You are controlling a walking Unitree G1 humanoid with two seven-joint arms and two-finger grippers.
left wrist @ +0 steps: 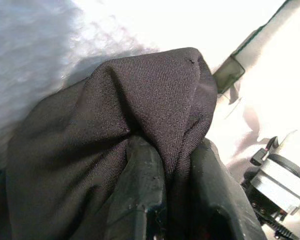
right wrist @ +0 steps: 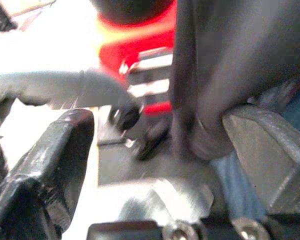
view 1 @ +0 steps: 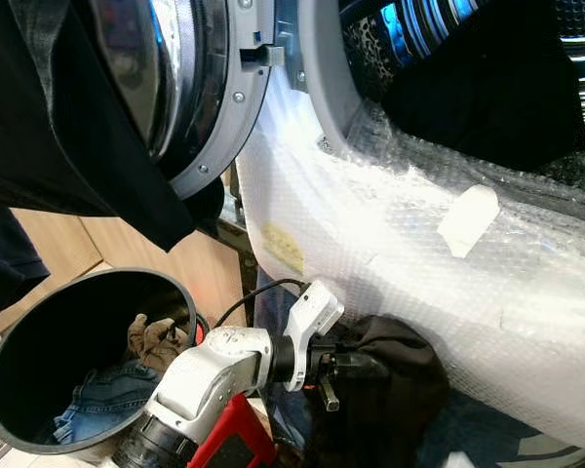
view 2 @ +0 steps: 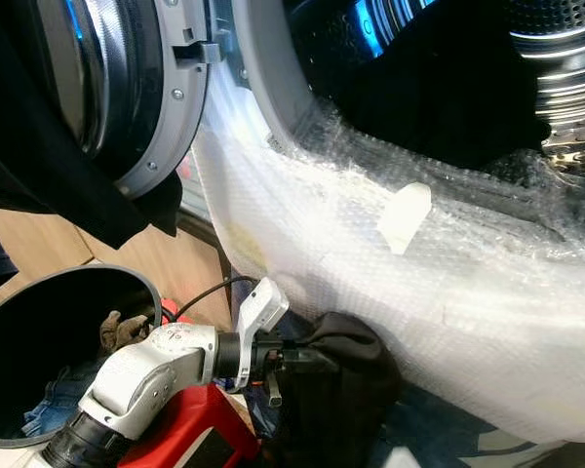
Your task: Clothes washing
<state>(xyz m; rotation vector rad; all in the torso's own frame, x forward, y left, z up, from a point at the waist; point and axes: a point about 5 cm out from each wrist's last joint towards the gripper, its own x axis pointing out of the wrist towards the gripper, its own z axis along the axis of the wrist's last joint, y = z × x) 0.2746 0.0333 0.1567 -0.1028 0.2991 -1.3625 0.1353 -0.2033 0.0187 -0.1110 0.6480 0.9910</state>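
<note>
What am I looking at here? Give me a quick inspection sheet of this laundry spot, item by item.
Surface: wooden floor, partly visible.
Job's things: washing machine front wrapped in bubble wrap; its door open; dark clothes in the drum; black bucket holding jeans and a brownish item.
Clutter: dark cloth draped over the door.
Grippers: left gripper shut on a dark garment below the drum opening; right gripper open, fingers apart.
Cables: black cable looping to the left wrist.
Surroundings: red part by the left arm.
</note>
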